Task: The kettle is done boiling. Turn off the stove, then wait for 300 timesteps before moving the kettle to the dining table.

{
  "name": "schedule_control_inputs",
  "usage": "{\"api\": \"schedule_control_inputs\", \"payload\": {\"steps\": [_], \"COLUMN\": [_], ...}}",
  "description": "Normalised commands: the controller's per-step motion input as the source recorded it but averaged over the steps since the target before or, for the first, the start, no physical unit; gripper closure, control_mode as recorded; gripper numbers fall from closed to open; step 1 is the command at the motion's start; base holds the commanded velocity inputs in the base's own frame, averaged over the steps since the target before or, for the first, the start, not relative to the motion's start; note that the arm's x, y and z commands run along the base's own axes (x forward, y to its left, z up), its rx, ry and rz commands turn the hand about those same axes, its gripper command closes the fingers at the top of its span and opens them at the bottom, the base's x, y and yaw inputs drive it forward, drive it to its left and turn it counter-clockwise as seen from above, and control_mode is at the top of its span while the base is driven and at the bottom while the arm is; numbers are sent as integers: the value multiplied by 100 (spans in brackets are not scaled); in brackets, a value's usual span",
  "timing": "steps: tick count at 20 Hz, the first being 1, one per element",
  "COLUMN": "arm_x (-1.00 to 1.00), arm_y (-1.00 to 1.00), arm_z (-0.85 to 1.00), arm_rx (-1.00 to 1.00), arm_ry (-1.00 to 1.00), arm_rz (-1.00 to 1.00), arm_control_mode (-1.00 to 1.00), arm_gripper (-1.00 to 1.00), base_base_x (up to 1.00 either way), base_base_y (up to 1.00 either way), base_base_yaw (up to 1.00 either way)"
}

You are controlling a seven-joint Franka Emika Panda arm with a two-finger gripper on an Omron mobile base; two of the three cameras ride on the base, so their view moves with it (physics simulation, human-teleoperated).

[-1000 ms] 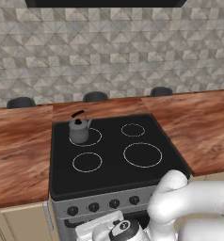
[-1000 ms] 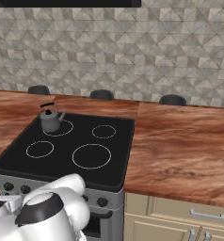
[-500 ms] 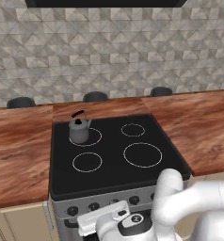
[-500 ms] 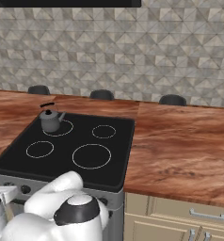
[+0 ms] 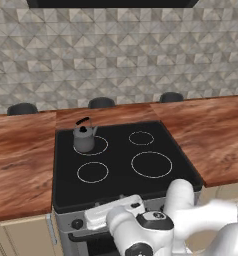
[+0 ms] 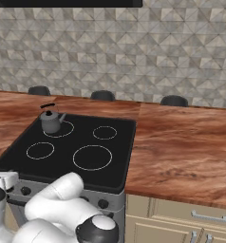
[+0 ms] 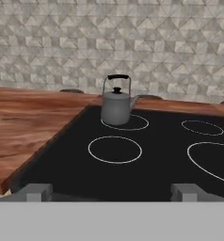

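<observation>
Small grey metal kettle [image 7: 116, 106] sitting upper-centre on black glass stove [image 7: 147, 164], far-left burner; gripper [image 7: 111, 192] spread wide at bottom edge, holding nothing.

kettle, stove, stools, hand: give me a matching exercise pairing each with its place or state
Things:
1. kettle
2. stove
3. stools
4. hand

Places or states:
A. dark rounded tops along the far edge of the wood counter
B. low at the stove's front edge, open
C. on the rear left burner ring
D. set between two wood counter stretches

Pairs: 1-C, 2-D, 3-A, 4-B
</observation>
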Motion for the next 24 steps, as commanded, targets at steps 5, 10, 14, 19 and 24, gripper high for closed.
{"api": "schedule_control_inputs", "payload": {"steps": [5,10,14,19,24], "arm_x": [10,24,35,34,38], "arm_y": [0,0,0,0,0], "arm_z": [66,59,46,31,18], "arm_rx": [8,12,15,15,15], "arm_ry": [10,20,28,32,33], "arm_rz": [-2,-1,-1,0,0], "arm_control_mode": [-100,-100,-100,-100,-100], "arm_gripper": [-100,-100,-100,-100,-100], "base_base_x": [0,0,0,0,0], "base_base_y": [0,0,0,0,0], "base_base_yaw": [0,0,0,0,0]}}
